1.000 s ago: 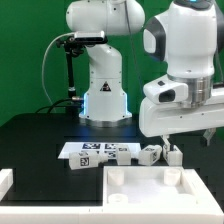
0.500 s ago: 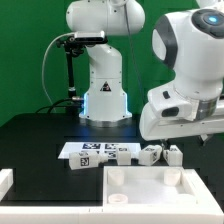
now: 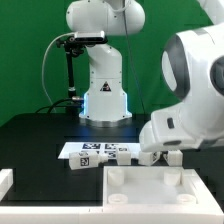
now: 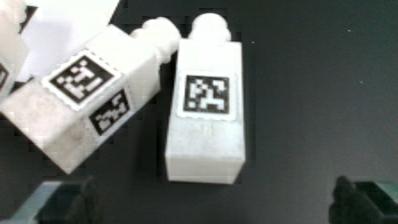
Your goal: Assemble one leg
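Observation:
In the wrist view a white leg (image 4: 206, 103) with a square tag lies lengthwise on the black table. A second leg (image 4: 89, 95) lies tilted beside it, touching near its pegged end. My gripper (image 4: 214, 205) is open and empty above them. Its dark fingertips (image 4: 64, 202) show at both corners, wider apart than the leg, whose near end lies between them. In the exterior view the arm's white hand (image 3: 185, 125) hangs low over the right-hand legs (image 3: 172, 157) and hides the fingers. More legs (image 3: 84, 164) lie beside the marker board.
The marker board (image 3: 95, 150) lies flat in front of the robot base. The large white panel (image 3: 150, 190) with raised corners sits just in front of the legs. A white block (image 3: 5, 182) stands at the exterior view's left edge. A third leg (image 4: 18, 45) shows at the wrist view's edge.
The arm has come down and tilted over the legs at the exterior view's right, now covering more of them. The legs and panel have not moved.

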`<state>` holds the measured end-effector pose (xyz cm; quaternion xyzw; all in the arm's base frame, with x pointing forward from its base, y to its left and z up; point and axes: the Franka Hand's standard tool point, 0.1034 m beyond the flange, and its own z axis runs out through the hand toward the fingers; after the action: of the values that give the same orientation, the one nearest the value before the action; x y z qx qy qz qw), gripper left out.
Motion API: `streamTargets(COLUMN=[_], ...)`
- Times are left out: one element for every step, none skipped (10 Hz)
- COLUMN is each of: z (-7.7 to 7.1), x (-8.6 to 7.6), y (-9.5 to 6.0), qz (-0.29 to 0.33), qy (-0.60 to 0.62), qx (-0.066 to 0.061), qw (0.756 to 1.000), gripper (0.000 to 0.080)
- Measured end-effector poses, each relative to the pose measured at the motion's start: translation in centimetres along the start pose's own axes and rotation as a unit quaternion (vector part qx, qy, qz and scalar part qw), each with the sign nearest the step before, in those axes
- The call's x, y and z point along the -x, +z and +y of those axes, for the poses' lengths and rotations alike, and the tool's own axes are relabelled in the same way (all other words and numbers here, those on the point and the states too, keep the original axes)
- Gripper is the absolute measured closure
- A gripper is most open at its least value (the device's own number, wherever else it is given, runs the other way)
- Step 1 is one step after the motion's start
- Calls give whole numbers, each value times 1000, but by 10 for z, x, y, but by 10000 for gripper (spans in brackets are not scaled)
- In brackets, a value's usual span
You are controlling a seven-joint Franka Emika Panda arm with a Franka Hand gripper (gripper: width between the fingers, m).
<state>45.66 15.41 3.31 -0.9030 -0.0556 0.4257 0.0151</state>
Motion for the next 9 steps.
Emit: streamTargets(z=[0,0,1,0,-2,-3,-3,-3,-3], x=[0,0,1,3,3,1,1,1,2], y=[0,1,8,15,19,18,18,18,21], qz=[2,1,-12,-26,-30,-25,-26,-26,-30], qy=[0,0,12,19,24,26,24,24,30], qx=[0,0,1,4,5,1,1,2,2], qw=[1000,1000,1000,999,999,999,999,999,999], gripper=[151,151,151,151,151,151,151,151,151])
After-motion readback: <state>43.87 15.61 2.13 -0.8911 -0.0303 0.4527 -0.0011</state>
